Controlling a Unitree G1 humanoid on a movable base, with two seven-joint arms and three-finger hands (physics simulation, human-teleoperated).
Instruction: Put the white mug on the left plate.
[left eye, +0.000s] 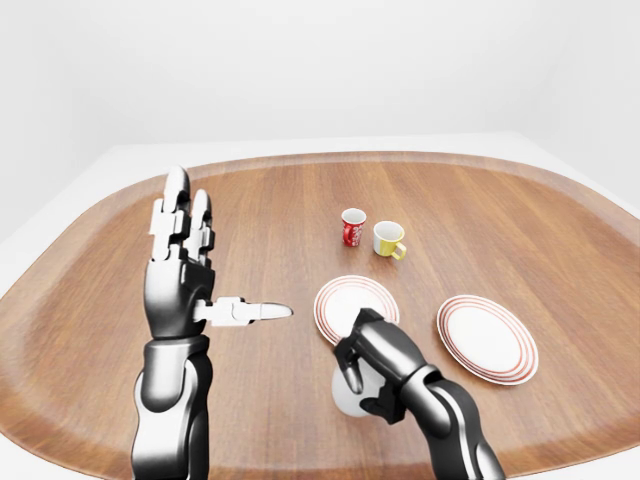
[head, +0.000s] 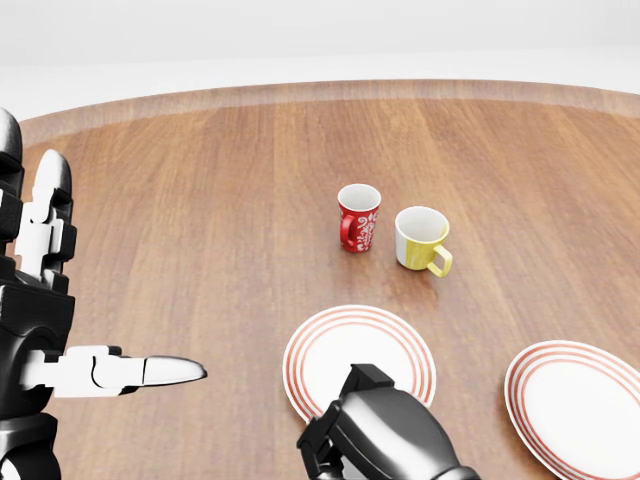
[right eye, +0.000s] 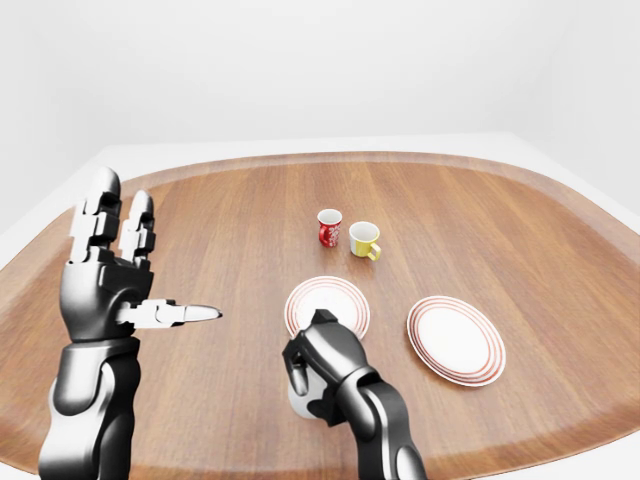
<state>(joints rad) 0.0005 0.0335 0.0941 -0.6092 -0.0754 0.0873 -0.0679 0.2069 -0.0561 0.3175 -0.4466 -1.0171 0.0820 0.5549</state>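
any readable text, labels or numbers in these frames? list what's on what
None readable.
Red mug: white swirl pattern only, no legible words.
Yellow mug: no markings visible.
Left plate and right plate: red rings only, no lettering.
White mug: mostly hidden by right hand.

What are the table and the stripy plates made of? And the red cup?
It's a simulator render, so this is only how they look. The table looks like polished wood: brown grain lines, soft shine. The two plates look like glazed ceramic, smooth white with red rings. The red cup looks like ceramic too, glossy with a white pattern.
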